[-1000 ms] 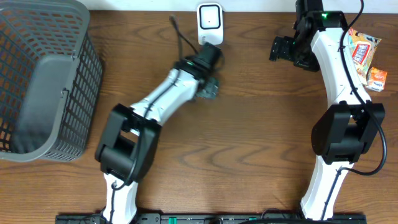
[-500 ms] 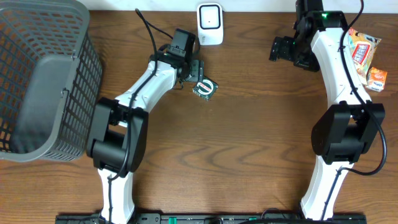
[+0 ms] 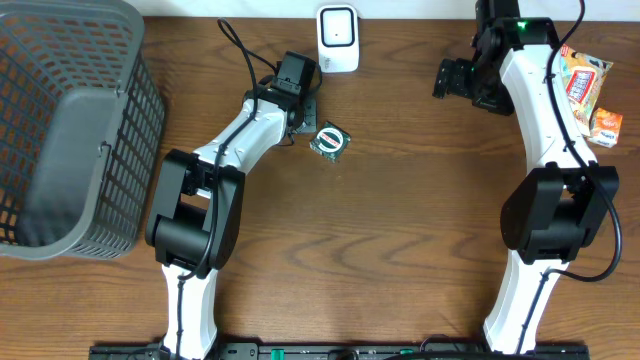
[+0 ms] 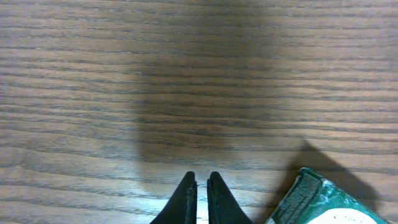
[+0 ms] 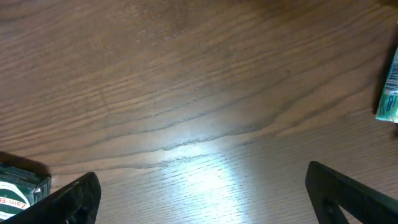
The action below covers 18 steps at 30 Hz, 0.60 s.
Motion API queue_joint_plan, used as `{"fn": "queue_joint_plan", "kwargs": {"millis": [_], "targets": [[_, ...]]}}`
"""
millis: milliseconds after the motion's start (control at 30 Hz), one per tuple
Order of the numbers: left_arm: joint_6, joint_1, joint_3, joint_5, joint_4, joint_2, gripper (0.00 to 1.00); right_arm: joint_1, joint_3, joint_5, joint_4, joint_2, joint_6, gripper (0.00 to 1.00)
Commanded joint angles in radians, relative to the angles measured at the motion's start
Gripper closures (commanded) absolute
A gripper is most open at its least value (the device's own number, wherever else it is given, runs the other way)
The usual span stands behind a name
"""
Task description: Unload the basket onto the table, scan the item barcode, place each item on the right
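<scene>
The green packet point(image 3: 329, 140) lies flat on the desk point(image 3: 400, 230) in the upper middle of the overhead frame, just below the white scanner point(image 3: 338, 38) and apart from it. The left jaws sit just to its upper left, pressed together on nothing; the left wrist view shows the packet at the lower right corner, beside the tips, not touching. The right jaws stand wide apart and empty at the upper right. Bare wood spreads below the packet. A grey basket point(image 3: 60, 130) fills the left edge, and snack packs point(image 3: 583, 85) lie at the right edge.
</scene>
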Motion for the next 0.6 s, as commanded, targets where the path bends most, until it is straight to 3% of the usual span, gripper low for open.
{"fn": "queue_joint_plan", "kwargs": {"millis": [0, 167, 567], "targets": [[-0.002, -0.021, -0.008, 0.060, -0.012, 0.018, 0.92, 0.001, -0.002, -0.006, -0.001, 0.012, -0.011, 0.01], [-0.002, -0.060, -0.008, 0.138, -0.020, 0.021, 0.92, 0.001, -0.002, -0.006, -0.001, 0.012, -0.011, 0.01], [0.003, -0.154, -0.008, 0.157, -0.087, 0.021, 0.92, 0.001, -0.002, -0.006, -0.001, 0.012, -0.011, 0.01]]}}
